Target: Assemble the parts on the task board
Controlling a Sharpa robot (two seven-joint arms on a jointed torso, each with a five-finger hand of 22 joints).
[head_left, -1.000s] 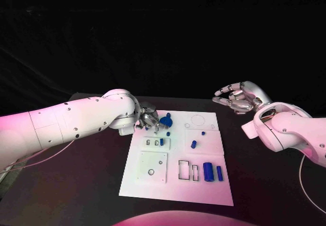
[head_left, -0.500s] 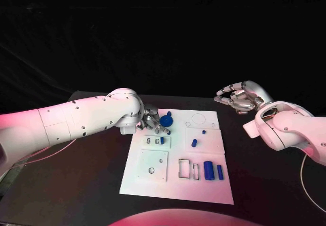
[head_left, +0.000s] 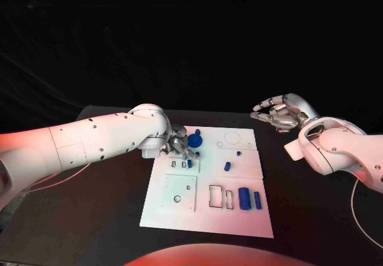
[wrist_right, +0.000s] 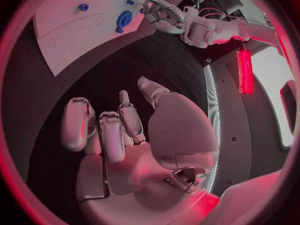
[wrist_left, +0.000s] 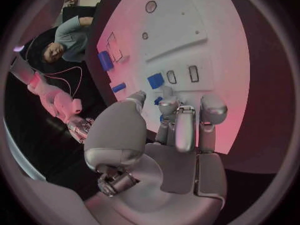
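Assembly only partly done on task board (head_left: pixel 209 205): several blue parts (head_left: pixel 244 199) lying loose, outlined slots unfilled. Left hand (head_left: pixel 177 145) down at board's far-left corner beside round blue part (head_left: pixel 195 141), grasp possibly on it, cannot tell. Right hand (head_left: pixel 277 114) raised well off the board, fingers curled, holding nothing.

The head camera looks down from above on the whole task board (head_left: pixel 209 183). Each wrist camera sits close behind its own hand. All three views share the board's far-left corner.
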